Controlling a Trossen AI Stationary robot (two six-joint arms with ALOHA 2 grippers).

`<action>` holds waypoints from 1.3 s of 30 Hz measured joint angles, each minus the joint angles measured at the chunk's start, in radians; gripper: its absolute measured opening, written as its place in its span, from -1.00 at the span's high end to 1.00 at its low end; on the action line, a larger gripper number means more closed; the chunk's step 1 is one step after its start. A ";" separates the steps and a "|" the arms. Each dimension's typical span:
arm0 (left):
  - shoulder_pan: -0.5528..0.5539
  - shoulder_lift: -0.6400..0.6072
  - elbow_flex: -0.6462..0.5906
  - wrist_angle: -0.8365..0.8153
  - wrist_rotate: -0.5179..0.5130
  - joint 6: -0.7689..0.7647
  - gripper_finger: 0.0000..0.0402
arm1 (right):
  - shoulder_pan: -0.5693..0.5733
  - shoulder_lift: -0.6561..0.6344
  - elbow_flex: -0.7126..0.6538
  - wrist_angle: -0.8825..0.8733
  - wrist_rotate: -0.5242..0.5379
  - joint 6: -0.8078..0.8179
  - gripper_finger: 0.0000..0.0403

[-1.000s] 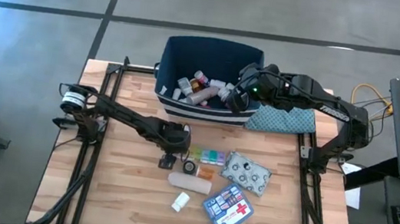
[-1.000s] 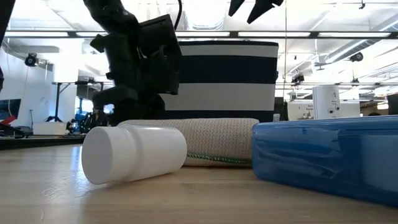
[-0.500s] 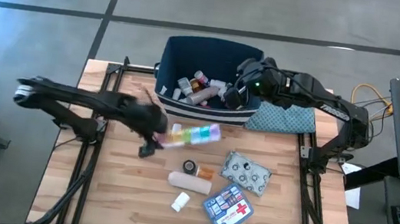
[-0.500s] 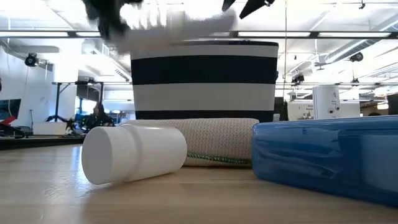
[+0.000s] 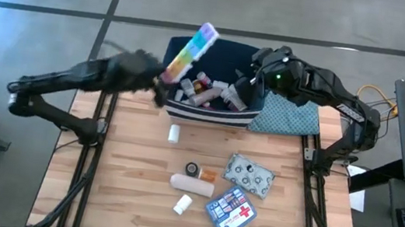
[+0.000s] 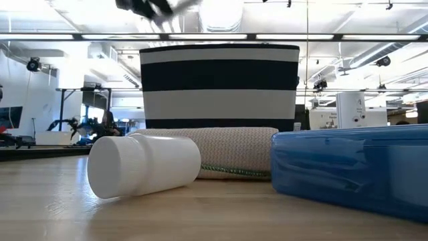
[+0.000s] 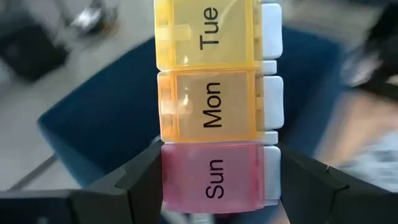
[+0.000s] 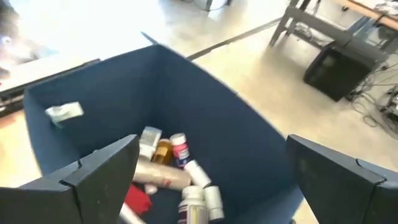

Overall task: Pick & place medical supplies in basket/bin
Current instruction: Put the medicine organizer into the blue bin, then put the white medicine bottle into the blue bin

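Having risen from the table, left gripper (image 7: 211, 186) clamps the rainbow plastic weekday pill organiser (image 5: 188, 51) above the navy fabric bin (image 5: 218, 53); right gripper (image 8: 211, 186) hovers wide open, empty

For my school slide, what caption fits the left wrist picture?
The left hand holds a weekly pill box above the blue bin.

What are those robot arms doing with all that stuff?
They are tidying medicine things into the blue bin. The left gripper holds a colourful pill box up over the bin's edge. The right gripper waits open above the bin. A bottle, a bandage roll and a first-aid pouch lie on the table.
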 joint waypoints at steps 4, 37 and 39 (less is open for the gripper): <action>0.165 0.175 0.038 -0.005 0.072 0.045 -0.24 | -0.003 0.000 0.037 -0.002 0.003 -0.004 -0.93; -0.312 0.089 -0.113 -0.551 0.057 -1.071 -0.56 | -0.102 -0.003 0.064 -0.085 0.002 -0.015 -0.93; -0.320 0.092 -0.241 -0.380 0.062 -1.125 -0.56 | -0.114 -0.003 0.064 -0.085 0.002 -0.016 -0.93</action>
